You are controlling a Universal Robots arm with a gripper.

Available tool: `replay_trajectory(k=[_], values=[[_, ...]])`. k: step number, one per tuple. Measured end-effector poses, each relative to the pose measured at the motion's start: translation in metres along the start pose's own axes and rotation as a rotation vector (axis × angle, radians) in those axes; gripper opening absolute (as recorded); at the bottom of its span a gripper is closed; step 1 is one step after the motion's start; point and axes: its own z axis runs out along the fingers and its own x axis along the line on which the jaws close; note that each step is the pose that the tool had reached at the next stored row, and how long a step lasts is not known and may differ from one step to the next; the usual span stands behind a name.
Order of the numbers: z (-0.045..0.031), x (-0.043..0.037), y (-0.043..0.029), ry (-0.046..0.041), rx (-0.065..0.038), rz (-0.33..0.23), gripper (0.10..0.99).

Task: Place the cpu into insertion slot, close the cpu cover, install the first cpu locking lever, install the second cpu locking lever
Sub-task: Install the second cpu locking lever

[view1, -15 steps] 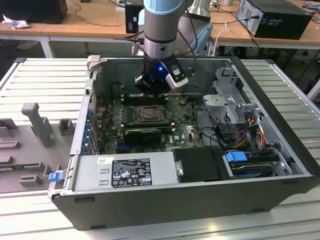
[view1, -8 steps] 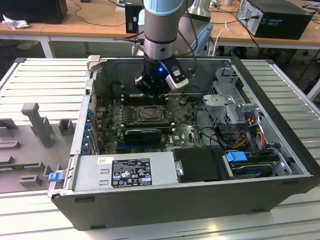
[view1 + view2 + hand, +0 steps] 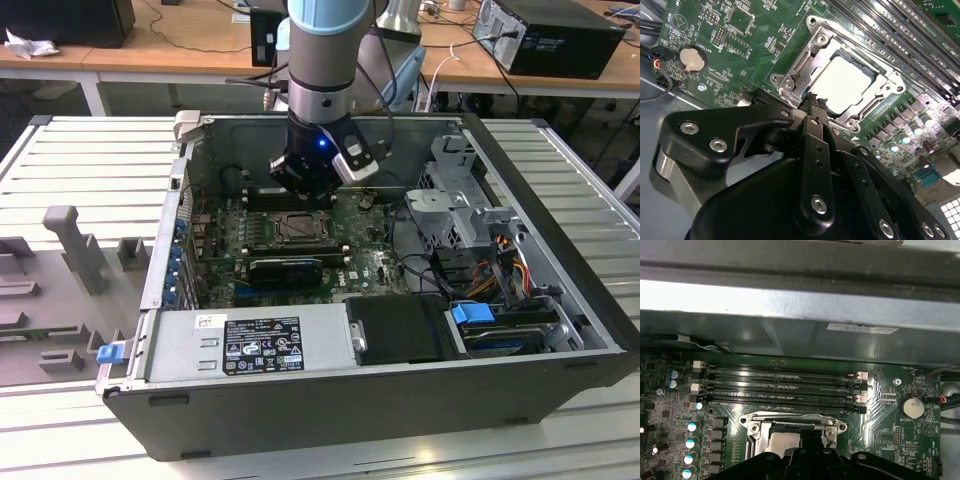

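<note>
Nearest you in the second wrist view, the gripper (image 3: pixel 815 102) appears clenched, fingers together and holding nothing, its tip at the socket's edge. Just beyond, centre frame, the cpu (image 3: pixel 844 82) lies in the insertion slot (image 3: pixel 816 41), the cpu cover (image 3: pixel 800 67) framing it.

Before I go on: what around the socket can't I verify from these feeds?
- Near edge of the insertion slot: hidden behind the end effector in both wrist views.
- Locking levers: too small to judge in the exterior view.
- Whether the end effector touches the cpu cover: cannot tell.
</note>
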Motion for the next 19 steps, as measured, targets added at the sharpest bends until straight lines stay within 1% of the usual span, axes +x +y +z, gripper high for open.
replay_trajectory(k=[3,5,6,12,16,17,19], values=[[-0.0002,0.0001,-0.0018,0.0,0.0,0.0,0.106],[-0.0066,0.0001,-0.0026,0.0,0.0,0.0,0.106],[-0.008,0.0001,-0.0028,0.0001,0.0,0.0,0.106],[-0.0089,0.0002,-0.0046,0.0,0.0,0.0,0.106],[-0.0094,0.0004,-0.0093,0.0,0.0,0.0,0.106],[-0.0099,0.0006,-0.0138,0.0001,0.0,0.0,0.106],[-0.0101,0.0007,-0.016,0.0,0.0,0.0,0.106]])
